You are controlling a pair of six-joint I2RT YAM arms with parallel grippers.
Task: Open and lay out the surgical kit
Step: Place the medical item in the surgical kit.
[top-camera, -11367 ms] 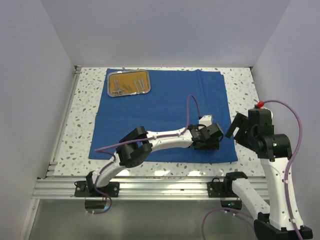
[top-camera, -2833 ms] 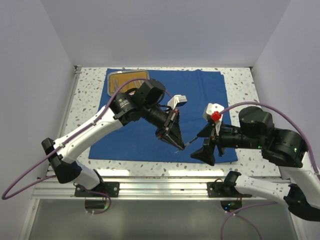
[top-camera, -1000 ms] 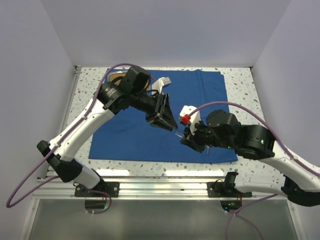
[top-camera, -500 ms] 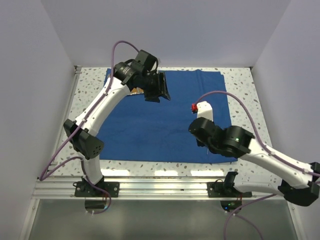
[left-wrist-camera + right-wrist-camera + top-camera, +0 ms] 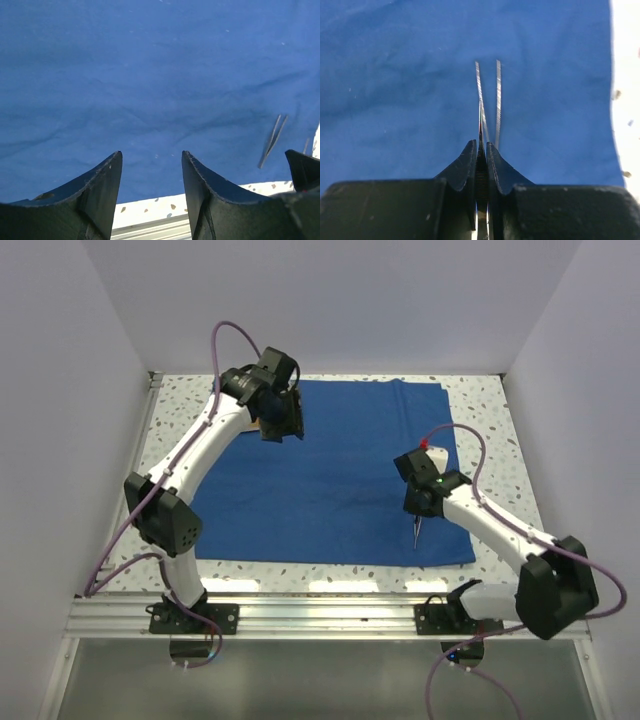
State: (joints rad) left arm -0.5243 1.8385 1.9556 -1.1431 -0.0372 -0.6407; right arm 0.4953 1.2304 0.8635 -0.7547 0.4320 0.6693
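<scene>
Currently, seen from overhead, a royal-blue cloth (image 5: 330, 470) lies spread flat over most of the speckled table (image 5: 490, 420).

My right gripper (image 5: 418, 510) is low over the near-right part of the cloth. Its fingers are pinched tight on one end of a slim instrument, above silver tweezers that lie on the cloth. In the right wrist view the two prongs fan out ahead of the closed fingertips (image 5: 480, 145) toward the far side of the cloth. I can't tell whether the held instrument touches the fabric.

My left gripper (image 5: 283, 420) is at the far-left corner of the cloth, well apart from the right one. Its fingers are spread w/ nothing between them. The left wrist view looks back across the cloth to the tweezers in the distance. The tray is mostly hidden beneath the left arm in the overhead view.

Judgement: this is the set-down of another instrument, so the layout is only partly done.

Risks:
- If I let go before the instrument rests on the cloth, it could bounce or skid off the near edge onto bare table.
- Held by one end only, it may swing as the grip loosens and land crooked.
- If I go too low, the tips could catch the fabric, and pulling back would then bunch up the cloth.
</scene>
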